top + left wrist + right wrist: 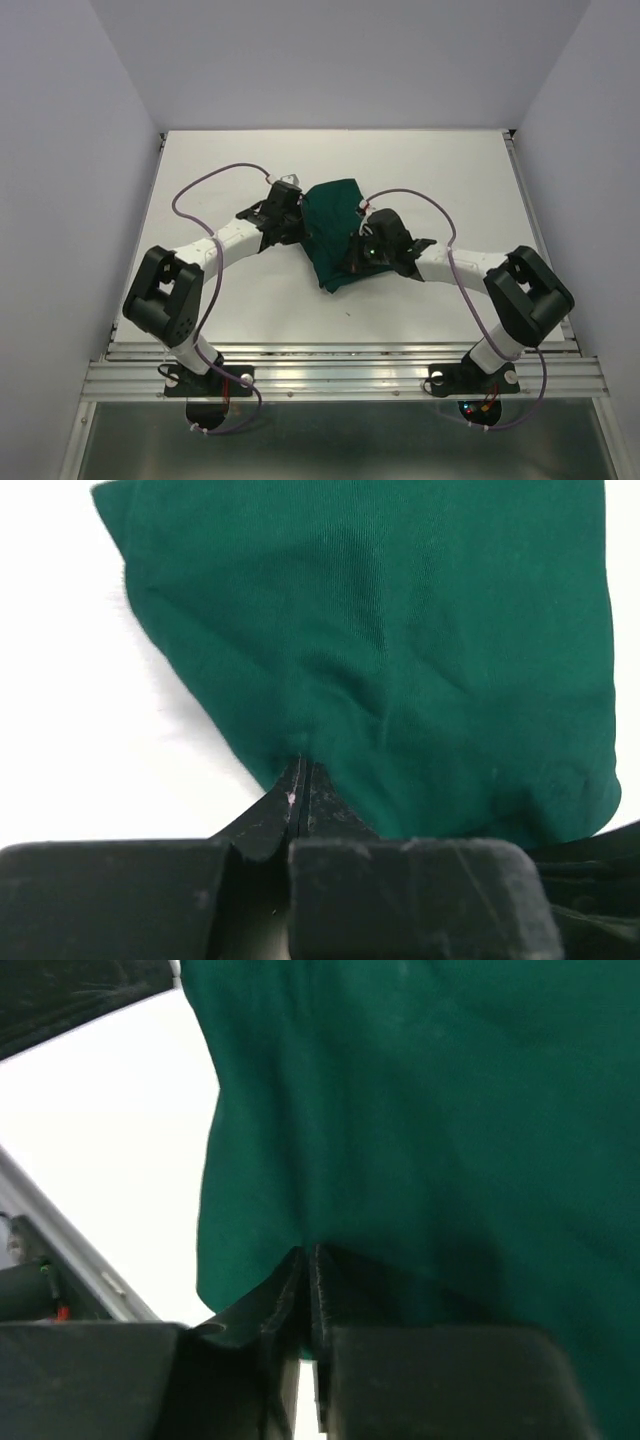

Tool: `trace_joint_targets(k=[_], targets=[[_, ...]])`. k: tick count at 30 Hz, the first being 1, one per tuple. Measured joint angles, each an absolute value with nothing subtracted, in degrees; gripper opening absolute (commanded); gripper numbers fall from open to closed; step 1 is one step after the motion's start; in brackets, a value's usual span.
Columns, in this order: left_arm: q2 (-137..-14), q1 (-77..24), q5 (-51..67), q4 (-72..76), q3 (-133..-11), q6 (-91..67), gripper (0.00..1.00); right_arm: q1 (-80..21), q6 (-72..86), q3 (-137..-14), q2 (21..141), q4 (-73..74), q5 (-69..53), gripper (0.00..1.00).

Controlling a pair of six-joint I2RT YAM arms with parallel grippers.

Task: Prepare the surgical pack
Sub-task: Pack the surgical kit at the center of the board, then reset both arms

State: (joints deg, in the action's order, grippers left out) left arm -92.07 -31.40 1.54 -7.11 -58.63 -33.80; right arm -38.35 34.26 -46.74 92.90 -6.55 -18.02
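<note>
Where it's at: I see the dark green drape (pixel 332 228) bunched up in the middle of the table (pixel 230 170), between my two arms.
Left side: left gripper (pixel 302 772) clenched tight on a fold of its edge.
Right side: right gripper (pixel 308 1257) pinched shut on the cloth too, opposite side.

No legible text (seemingly; views blurred)

Lab: white-walled robot table (pixel 230 160) (aluminium frame (pixel 340 375)).
</note>
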Motion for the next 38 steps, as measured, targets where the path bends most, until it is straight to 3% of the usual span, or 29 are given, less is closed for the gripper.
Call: trace_joint_targets(k=[1, 4, 7, 13, 16, 23, 26, 29, 30, 33, 38], targets=[[-91.7, -31.4, 1.06, -7.75, -58.92, -33.54, 0.0, -38.35, 33.61, -46.89, 91.96, -4.95, -16.71, 0.53], [-88.95, -31.4, -0.84, -10.35, -60.34, -32.4, 0.0, -38.39, 31.24, -48.16, 87.02, 0.95, -10.79, 0.86], [-84.4, -31.0, -3.05, -12.12, -62.35, -30.98, 0.0, -38.39, 28.05, -51.27, 78.28, 7.18, 2.79, 1.0], [-75.02, -28.84, -5.72, -13.98, -66.78, -28.18, 0.0, -35.79, 24.8, -56.58, 69.25, 11.29, 28.08, 1.0], [-71.9, -27.55, -7.81, -15.53, -69.3, -26.3, 0.05, -30.37, 24.4, -56.8, 68.45, 14.04, 36.1, 1.0], [-67.4, -26.96, -14.46, -20.8, -75.4, -21.1, 0.14, -11.99, 24.6, -56.1, 66.87, 17.61, 38.46, 1.0], [-66.48, -26.44, -16.73, -22.76, -77.73, -19.49, 0.29, -2.31, 25.15, -56.1, 66.92, 17.89, 36.29, 1.0], [-65.93, -25.19, -17.8, -24.27, -79.15, -17.93, 0.51, 4.43, 25.96, -56.34, 67.96, 18.74, 33.8, 1.0], [-65.93, -24.29, -18.37, -25.02, -79.92, -17.37, 0.63, 5.61, 26.3, -56.62, 68.45, 19.42, 33.34, 1.0], [-66.28, -21.26, -19.31, -26.76, -82.04, -16.1, 0.72, 7.49, 27.75, -57.71, 70.61, 21.78, 32.03, 1.0], [-67.05, -17.69, -20.62, -27.79, -85.95, -14.22, 0.72, 7.42, 28.56, -58.7, 70.87, 23.24, 30.96, 1.0]])
